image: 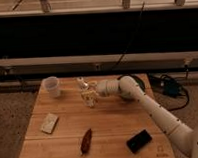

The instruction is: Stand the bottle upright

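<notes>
The bottle [89,98] is a small whitish shape with a pale label. It is on the wooden table [110,124] near the far edge, right of the white cup [52,86]. A small pale piece [81,83] just behind it may be its cap end. I cannot tell whether the bottle is upright or still tilted. My gripper [91,92] is at the end of the white arm, which reaches in from the right. It is right at the bottle's upper side, touching or nearly touching it.
A pale flat packet [48,122] lies at the front left. A brown elongated item [86,140] lies at the front middle and a black flat object [138,140] at the front right. A dark bowl [136,82] sits behind the arm's elbow. Cables [169,86] lie off the table's right.
</notes>
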{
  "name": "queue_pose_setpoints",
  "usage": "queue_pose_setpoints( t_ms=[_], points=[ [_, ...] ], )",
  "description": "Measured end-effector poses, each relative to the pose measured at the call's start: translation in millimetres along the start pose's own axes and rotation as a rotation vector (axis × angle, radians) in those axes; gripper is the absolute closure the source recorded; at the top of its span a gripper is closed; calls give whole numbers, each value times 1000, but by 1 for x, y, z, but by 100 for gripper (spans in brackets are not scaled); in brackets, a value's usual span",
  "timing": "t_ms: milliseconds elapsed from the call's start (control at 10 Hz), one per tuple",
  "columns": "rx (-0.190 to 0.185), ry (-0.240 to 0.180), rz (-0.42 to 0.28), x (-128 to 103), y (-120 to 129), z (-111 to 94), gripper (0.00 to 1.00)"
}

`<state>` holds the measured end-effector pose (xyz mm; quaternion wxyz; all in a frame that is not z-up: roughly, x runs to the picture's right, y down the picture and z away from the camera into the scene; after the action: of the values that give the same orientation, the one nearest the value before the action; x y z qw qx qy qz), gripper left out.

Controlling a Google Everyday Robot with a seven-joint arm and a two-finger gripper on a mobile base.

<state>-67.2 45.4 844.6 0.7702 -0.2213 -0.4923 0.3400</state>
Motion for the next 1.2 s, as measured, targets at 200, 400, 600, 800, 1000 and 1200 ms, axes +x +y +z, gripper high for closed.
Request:
queue_pose_setpoints(
  t_ms=[200, 400, 600, 800, 1000, 1200],
  points=[
    [25, -34, 11, 1, 0, 1, 100],
    [47, -66, 19, 2, -1, 1, 96],
    [62, -101, 13, 3, 1, 3, 80],
    [73, -141, 0, 3, 3, 4, 57],
    [79, -172, -16, 2, 4, 5, 37],
    [81, -202, -35, 2, 10, 8, 21]
  ],
)
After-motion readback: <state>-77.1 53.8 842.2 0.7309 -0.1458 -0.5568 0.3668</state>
